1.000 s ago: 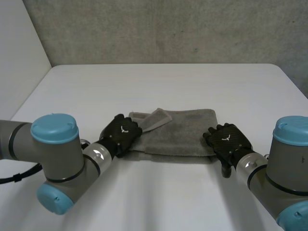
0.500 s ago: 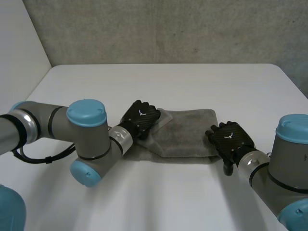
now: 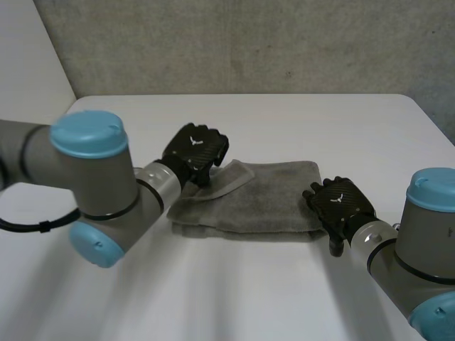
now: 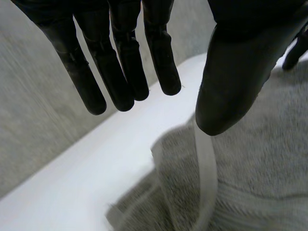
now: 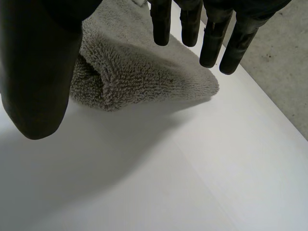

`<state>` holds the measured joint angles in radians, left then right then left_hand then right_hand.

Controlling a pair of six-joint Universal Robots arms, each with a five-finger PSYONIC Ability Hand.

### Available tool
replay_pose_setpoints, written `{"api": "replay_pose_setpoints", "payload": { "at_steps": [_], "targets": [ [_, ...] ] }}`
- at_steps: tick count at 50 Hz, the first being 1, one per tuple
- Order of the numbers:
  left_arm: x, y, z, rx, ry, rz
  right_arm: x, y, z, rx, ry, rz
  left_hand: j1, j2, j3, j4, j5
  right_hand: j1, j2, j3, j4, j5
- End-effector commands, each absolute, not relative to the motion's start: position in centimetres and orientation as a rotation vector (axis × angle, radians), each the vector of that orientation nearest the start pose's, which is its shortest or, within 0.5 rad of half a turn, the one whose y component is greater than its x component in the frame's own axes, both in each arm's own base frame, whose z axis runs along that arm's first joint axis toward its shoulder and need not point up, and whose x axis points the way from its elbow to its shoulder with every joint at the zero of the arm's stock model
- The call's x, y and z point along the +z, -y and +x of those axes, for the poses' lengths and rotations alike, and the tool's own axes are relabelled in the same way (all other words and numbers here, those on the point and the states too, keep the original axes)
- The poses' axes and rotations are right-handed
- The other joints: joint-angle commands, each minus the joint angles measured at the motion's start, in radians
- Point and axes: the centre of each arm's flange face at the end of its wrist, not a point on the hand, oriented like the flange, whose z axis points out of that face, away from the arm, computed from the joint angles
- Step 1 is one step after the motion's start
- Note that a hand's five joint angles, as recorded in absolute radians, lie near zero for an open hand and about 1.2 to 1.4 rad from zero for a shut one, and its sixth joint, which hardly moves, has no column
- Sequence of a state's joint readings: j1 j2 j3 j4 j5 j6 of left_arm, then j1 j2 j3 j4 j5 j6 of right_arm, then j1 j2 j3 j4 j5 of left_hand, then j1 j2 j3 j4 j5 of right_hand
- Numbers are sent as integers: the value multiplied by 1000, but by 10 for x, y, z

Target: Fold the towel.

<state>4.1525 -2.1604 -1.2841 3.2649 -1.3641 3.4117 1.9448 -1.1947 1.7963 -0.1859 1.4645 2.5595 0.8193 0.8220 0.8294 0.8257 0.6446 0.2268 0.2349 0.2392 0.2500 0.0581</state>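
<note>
Both ends of the towel (image 3: 270,202) on the table (image 3: 284,121) were flanked by the left hand (image 3: 193,153) and right hand (image 3: 338,206), fingers apart, empty.

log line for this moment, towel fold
towel: folded on table, left corner flipped over | left hand: open, above that corner | right hand: open, at right edge
</note>
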Motion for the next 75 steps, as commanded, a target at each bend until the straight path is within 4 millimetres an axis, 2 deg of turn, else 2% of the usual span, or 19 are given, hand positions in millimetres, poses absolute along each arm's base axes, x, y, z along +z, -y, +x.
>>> {"api": "replay_pose_setpoints", "payload": {
  "at_steps": [1,3,8,14,22,26,31,32,35,39,44,47,49,52,55,57,63,72,75],
  "targets": [
    [139,288,-358,-2070,-2461,1323,143,242,246,-1731,-2311,-1296,2,-1,-8,-4,2,-52,-60,-65,-75,-58],
    [122,291,-360,-2027,-2486,1332,143,242,245,-1735,-2311,-1290,5,2,-5,-2,5,-52,-60,-65,-75,-58],
    [112,291,-360,-1995,-2484,1354,143,241,246,-1733,-2303,-1287,2,-1,-8,-4,2,-52,-60,-65,-75,-58],
    [115,296,-358,-2002,-2451,1314,143,240,247,-1732,-2298,-1284,-4,-7,-14,-10,-4,-52,-60,-65,-75,-58],
    [131,334,-332,-2032,-2355,1017,143,236,250,-1727,-2284,-1293,-1,-4,-11,-7,-1,-52,-60,-65,-75,-58],
    [133,342,-327,-2043,-2343,971,142,233,253,-1723,-2271,-1304,-1,-4,-11,-7,-1,-52,-60,-65,-75,-58],
    [127,352,-323,-2047,-2334,934,142,230,258,-1744,-2240,-1310,2,-1,-8,-4,2,-52,-60,-65,-75,-58],
    [119,353,-320,-2015,-2352,936,143,230,258,-1760,-2234,-1300,2,-1,-8,-4,2,-52,-60,-65,-75,-58],
    [110,349,-317,-1968,-2384,946,142,231,258,-1780,-2224,-1292,2,-1,-8,-4,2,-52,-60,-65,-75,-58],
    [111,337,-313,-1929,-2413,960,141,232,258,-1805,-2212,-1284,-4,-7,-14,-10,-4,-52,-60,-65,-75,-58],
    [140,315,-308,-1969,-2408,972,143,237,260,-1864,-2178,-1268,-13,-15,-23,-19,-13,37,29,25,14,31],
    [147,310,-307,-1983,-2401,972,143,238,260,-1872,-2174,-1266,-16,-18,-26,-22,-16,75,67,63,52,70],
    [158,302,-303,-2002,-2396,964,140,240,261,-1872,-2172,-1268,-21,-24,-32,-28,-21,180,172,168,157,175],
    [162,295,-300,-1999,-2408,960,136,241,261,-1860,-2179,-1278,-24,-27,-35,-31,-24,301,293,289,278,295],
    [161,293,-299,-1993,-2413,960,134,243,261,-1855,-2186,-1279,-30,-33,-40,-37,-30,392,384,380,369,387],
    [159,289,-298,-1979,-2423,965,133,246,261,-1853,-2190,-1274,-48,-51,-58,-54,-48,615,606,602,591,609],
    [154,285,-297,-1955,-2449,965,130,247,261,-1824,-2191,-1278,-54,-57,-64,-60,-54,818,810,806,795,812],
    [160,282,-299,-1990,-2479,925,124,243,256,-1752,-2205,-1287,-51,-54,-61,-57,-51,692,684,680,669,686],
    [166,281,-299,-2017,-2483,907,123,244,251,-1720,-2238,-1282,-51,-54,-61,-57,-51,817,809,805,794,811]
  ]
}}
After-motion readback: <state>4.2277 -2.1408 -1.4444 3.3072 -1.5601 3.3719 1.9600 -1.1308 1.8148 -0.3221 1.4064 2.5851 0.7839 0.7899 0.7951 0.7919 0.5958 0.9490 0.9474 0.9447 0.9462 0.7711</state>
